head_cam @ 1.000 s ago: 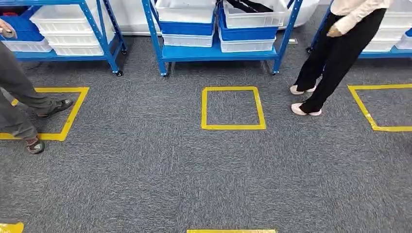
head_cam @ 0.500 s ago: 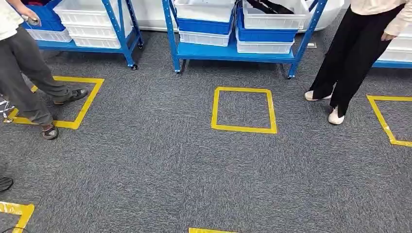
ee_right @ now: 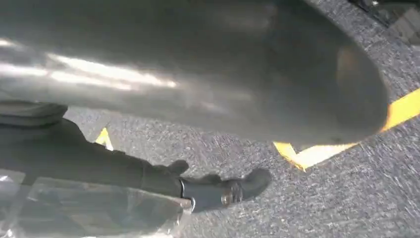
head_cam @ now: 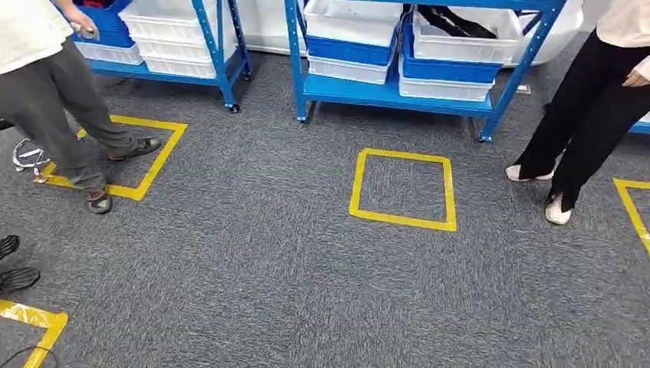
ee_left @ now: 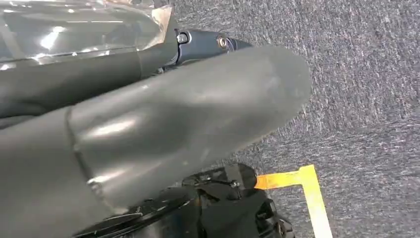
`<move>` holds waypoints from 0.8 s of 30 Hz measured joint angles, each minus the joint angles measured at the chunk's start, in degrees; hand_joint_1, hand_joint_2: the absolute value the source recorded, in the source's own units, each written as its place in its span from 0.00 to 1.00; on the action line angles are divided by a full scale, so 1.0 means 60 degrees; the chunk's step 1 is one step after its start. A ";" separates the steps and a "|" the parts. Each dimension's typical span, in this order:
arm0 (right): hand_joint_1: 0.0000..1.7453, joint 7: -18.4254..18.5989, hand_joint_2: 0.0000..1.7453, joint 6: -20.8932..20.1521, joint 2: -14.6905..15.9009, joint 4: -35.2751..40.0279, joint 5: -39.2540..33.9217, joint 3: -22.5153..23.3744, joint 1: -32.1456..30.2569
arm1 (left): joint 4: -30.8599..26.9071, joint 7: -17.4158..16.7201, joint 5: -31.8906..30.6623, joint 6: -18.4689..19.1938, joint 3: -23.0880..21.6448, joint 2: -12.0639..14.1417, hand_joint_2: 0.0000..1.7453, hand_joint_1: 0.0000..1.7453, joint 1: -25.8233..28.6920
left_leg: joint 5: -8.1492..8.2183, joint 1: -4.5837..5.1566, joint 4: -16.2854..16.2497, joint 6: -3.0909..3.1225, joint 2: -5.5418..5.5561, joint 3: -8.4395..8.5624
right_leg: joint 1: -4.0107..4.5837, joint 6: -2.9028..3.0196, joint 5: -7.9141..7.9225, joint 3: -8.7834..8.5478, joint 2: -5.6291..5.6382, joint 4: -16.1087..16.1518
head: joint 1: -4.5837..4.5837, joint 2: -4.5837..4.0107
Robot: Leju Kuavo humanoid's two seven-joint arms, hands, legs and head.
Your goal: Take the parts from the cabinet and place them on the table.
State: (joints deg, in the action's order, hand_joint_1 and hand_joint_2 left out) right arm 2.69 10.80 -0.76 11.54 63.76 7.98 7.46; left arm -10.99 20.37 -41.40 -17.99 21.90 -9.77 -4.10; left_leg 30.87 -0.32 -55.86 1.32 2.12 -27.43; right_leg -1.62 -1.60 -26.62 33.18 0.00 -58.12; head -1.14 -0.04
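White and blue bins (head_cam: 349,46) stack on the blue rack (head_cam: 383,90); one bin (head_cam: 467,38) holds dark parts (head_cam: 456,21); left hand (ee_left: 163,124) and right hand (ee_right: 198,79) are both open and empty.

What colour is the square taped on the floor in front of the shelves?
Yellow. The tape square on the grey carpet shows best in the head view.

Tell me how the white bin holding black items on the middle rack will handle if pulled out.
The white bin looks like rigid moulded plastic, so probably stiff. It rests stacked on a blue bin, so it may slide off easily. Its black contents look loose and could shift.
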 joint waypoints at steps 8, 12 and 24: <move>0.00 -0.0004 0.00 -0.0004 -0.0004 0.0000 -0.0004 -0.0004 -0.0030 | -0.0015 0.0000 -0.0011 -0.0007 0.0000 0.0004 0.00 0.00 0.0019 | 0.0651 -0.0087 -0.3355 -0.0201 -0.0325 -0.2339 | 0.0020 0.0365 -0.0589 -0.0674 -0.0016 0.0030 | -0.0055 0.0004; 0.00 -0.0004 0.00 0.0011 -0.0087 -0.0025 -0.0004 0.0000 -0.0062 | -0.0015 -0.0004 -0.0076 -0.0007 0.0000 0.0098 0.00 0.00 0.0011 | -0.1204 0.0089 -0.0813 0.0309 -0.0370 -0.1628 | 0.0037 0.0310 -0.1015 -0.1221 -0.0033 0.0175 | 0.0020 0.0000; 0.00 -0.0022 0.00 0.0084 0.0003 -0.0026 0.0109 0.0000 -0.0070 | -0.0022 0.0014 -0.0095 -0.0026 0.0004 0.0011 0.00 0.00 0.0034 | -0.0337 0.0084 0.0207 0.0431 -0.0165 0.0133 | 0.0048 -0.0061 -0.1750 0.0674 -0.0020 -0.1799 | -0.0025 0.0000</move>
State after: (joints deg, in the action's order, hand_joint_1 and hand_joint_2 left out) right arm 2.56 11.30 -0.74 11.39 64.41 7.98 7.04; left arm -11.13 20.46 -41.97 -18.14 21.92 -9.71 -3.90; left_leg 28.85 0.18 -54.61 3.90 1.14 -26.63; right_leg -1.33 -1.97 -37.11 37.22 -0.12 -68.91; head -1.29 -0.04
